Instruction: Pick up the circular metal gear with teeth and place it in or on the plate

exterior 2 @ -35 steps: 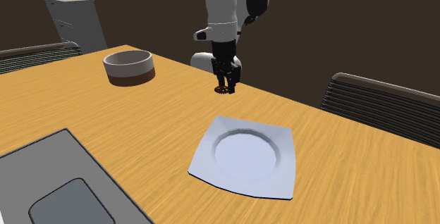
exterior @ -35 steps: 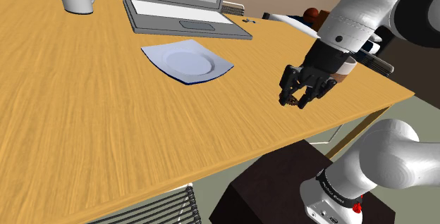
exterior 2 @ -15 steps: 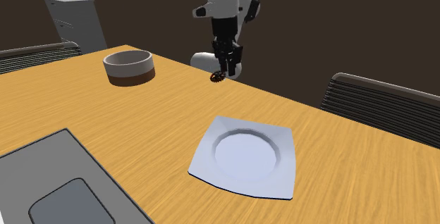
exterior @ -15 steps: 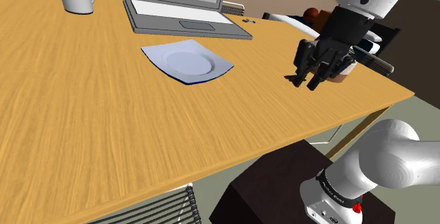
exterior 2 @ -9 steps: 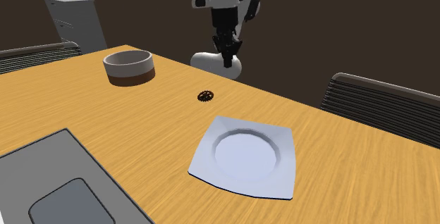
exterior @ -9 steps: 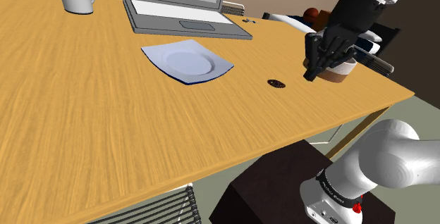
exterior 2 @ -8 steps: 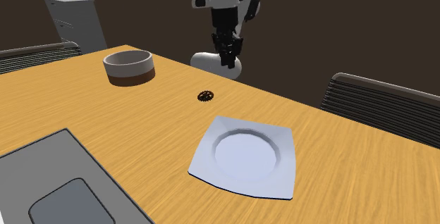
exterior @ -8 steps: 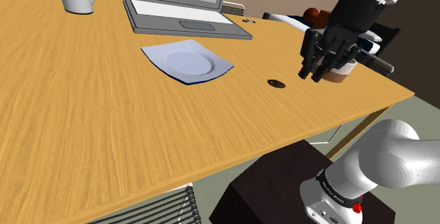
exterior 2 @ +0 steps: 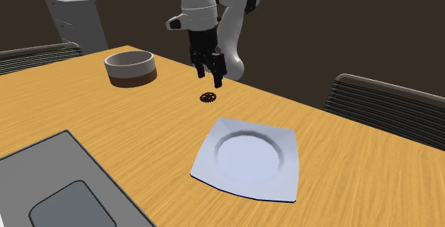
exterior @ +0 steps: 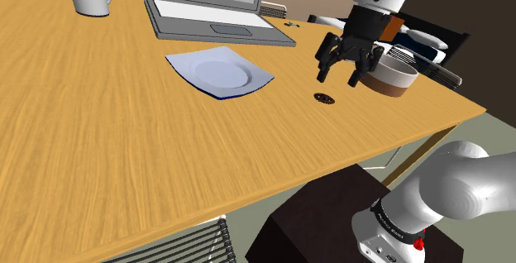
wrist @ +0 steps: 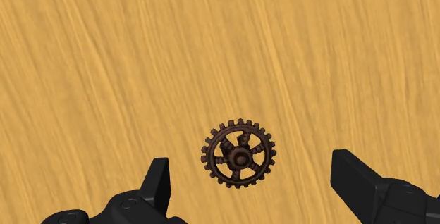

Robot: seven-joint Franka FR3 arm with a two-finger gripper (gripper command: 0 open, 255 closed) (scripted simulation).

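Wooden tabletop [exterior: 124,145], dark spoked gear [wrist: 239,154] seemingly flat, jaws apart above.

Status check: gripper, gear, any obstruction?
Gripper open, hovering above the gear. Gear flat on the table, not held, off the plate. Nothing between gear and plate; bowl stands aside.
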